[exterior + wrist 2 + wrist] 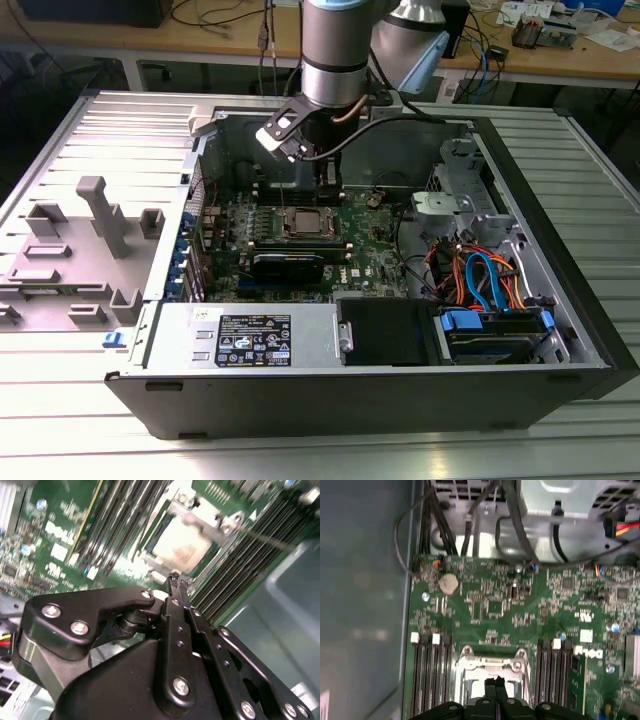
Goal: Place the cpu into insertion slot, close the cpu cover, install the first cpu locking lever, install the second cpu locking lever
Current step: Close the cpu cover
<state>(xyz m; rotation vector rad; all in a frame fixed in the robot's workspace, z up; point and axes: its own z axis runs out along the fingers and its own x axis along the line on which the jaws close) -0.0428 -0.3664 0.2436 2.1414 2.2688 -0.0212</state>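
Gripper (175,578) fingers are pressed together, with nothing between them. It hangs inside the open computer case (300,400), right by one edge of the slot (145,555); I cannot tell if the tips touch it.

The chip (177,542) lies flat in the slot, with its dull tan top facing up. The cover (200,521) (a thin silver frame with a big square hole) lies down around the chip.

A thin silver lever (261,538) reaches out from a corner of the cover, over the long black memory slots (240,565). I cannot tell if it is hooked down.

In the first wrist view the gripper (495,682) points at the slot, and a round silver battery (448,583) sits farther off on the green board (495,605).
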